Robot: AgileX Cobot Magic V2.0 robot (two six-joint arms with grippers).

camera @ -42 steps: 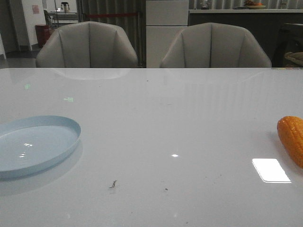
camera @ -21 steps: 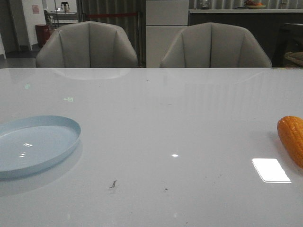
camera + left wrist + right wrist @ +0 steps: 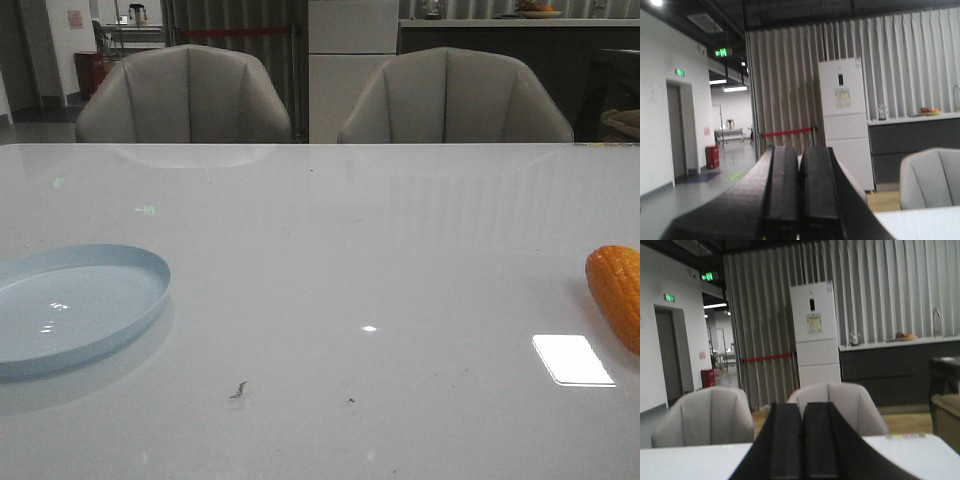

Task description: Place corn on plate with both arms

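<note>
The corn [image 3: 617, 294] is the thing you have to move, so let us look across the tabletop [image 3: 340, 260] from left to right.

Far on the left sits the plate [image 3: 75, 305]. It is pale blue and has nothing on it. Part of it runs off the left edge of the front view.

The middle of the tabletop holds only a few small dark specks and bright spots of light.

Far on the right lies the corn, flat on the tabletop. Part of it is cut off by the right edge of the front view. Its long side runs from back to front and leans a little, so the far end points away from you and a bit toward the middle. The near end goes out of the picture. The corn and the plate are well apart, at the two ends of the tabletop.

Neither arm shows in the front view. The left gripper [image 3: 799, 192] is pressed closed with nothing in it. The right gripper [image 3: 801, 440] is pressed closed too, and it holds nothing. Both look out at the room and the chairs, not down at the corn.

The corn is on your right side, so your right arm looks nearer to it. The plate is on your left arm's side.
</note>
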